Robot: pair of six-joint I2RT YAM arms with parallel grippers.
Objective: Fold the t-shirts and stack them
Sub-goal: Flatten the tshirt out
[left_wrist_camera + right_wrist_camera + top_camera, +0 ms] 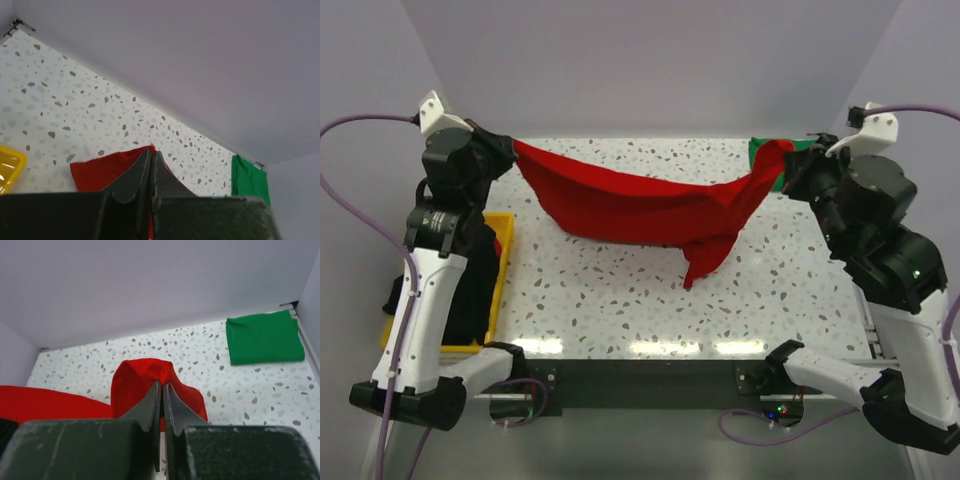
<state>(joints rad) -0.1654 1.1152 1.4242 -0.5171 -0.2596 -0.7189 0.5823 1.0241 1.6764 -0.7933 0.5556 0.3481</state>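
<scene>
The red t-shirt hangs in a sagging band above the speckled table, stretched between my two grippers. My left gripper is shut on its left end; the wrist view shows red cloth pinched at the fingertips. My right gripper is shut on its right end, with red cloth bunched around the tips. A loose flap hangs down to the table at right of middle. A folded green t-shirt lies at the far right corner. A black t-shirt lies in the yellow bin.
A yellow bin stands at the table's left edge under my left arm. White walls close the table at the back and sides. A dark rail runs along the near edge between the arm bases.
</scene>
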